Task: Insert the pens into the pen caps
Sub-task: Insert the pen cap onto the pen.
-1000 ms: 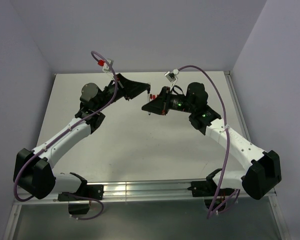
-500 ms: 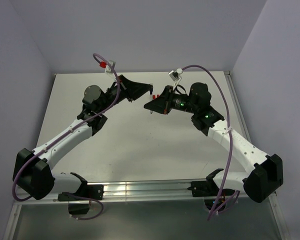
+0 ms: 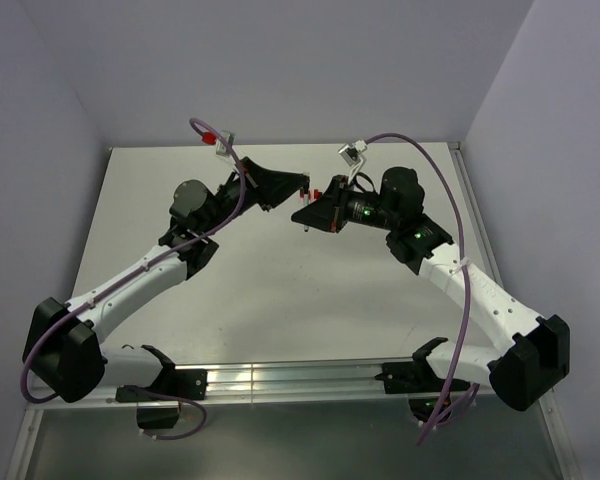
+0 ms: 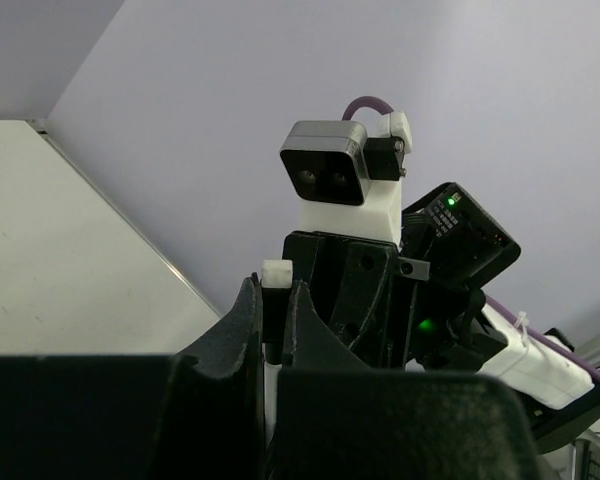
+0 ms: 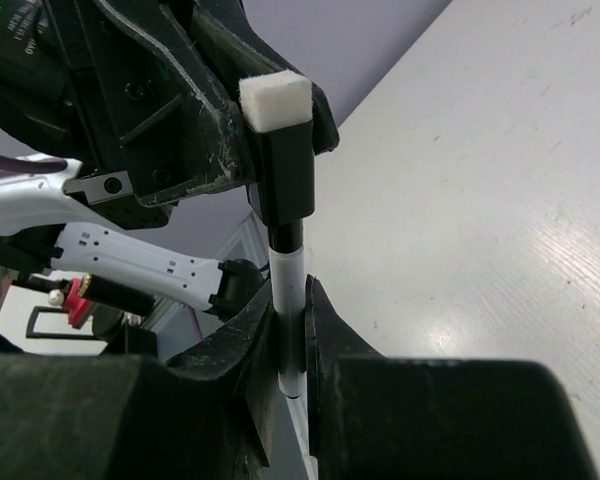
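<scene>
My two grippers meet tip to tip above the middle of the table (image 3: 270,290). The right gripper (image 5: 292,296) is shut on a pen's white barrel (image 5: 289,285), which stands upright between its jaws. The pen's dark front section runs up into a black pen cap with a white end (image 5: 284,165). The left gripper (image 4: 274,290) is shut on that cap (image 4: 277,300). From above, the left gripper (image 3: 302,184) sits just behind the right gripper (image 3: 307,212); the pen and cap are small but can be made out there. Other pens or caps, red ones, show behind the grippers.
Purple cables loop over both arms, one carrying a red plug tip (image 3: 209,136) above the left arm. The right arm's wrist camera (image 4: 325,176) faces the left gripper closely. Walls close in the table at the back and sides; a metal rail (image 3: 280,380) runs along the near edge.
Both arms have shifted slightly right, keeping the gripper tips together. Both grips are unchanged.
</scene>
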Robot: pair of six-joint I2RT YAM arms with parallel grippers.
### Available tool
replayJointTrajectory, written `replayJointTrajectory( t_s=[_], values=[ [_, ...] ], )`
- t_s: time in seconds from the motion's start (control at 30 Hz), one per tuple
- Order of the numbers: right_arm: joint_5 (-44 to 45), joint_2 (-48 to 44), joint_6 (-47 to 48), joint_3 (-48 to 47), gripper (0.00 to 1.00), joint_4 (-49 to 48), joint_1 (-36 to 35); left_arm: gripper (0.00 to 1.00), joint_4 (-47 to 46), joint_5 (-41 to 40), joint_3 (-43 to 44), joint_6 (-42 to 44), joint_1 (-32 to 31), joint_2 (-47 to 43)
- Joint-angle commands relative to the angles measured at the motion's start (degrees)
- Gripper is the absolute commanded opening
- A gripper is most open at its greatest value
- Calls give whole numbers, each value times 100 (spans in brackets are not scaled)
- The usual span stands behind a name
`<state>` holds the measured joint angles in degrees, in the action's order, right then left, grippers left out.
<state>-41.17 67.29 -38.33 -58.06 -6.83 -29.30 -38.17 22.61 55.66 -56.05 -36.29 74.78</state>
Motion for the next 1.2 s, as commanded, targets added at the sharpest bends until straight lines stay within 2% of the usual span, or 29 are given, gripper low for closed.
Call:
replayJointTrajectory(
  t_s=[0.0,0.17,0.37,0.6,0.77,1.17],
  values=[
    [662,-75,238,-205,0,-451,161,0,530,1289,-213,252,-519,-218],
    [794,-58,317,-223,0,-389,232,0,706,1544,-441,411,-642,-359],
    [979,-93,422,-197,0,-363,293,0,284,1589,-863,130,-993,-289],
    [1181,-163,546,-214,0,-249,346,0,249,1580,-925,147,-1398,-210],
    [1278,-216,589,-214,0,-187,407,0,450,1518,-1065,217,-1416,-315],
    [1366,-295,616,-197,0,-117,443,0,1259,798,-1118,674,-1319,-737]
  ],
)
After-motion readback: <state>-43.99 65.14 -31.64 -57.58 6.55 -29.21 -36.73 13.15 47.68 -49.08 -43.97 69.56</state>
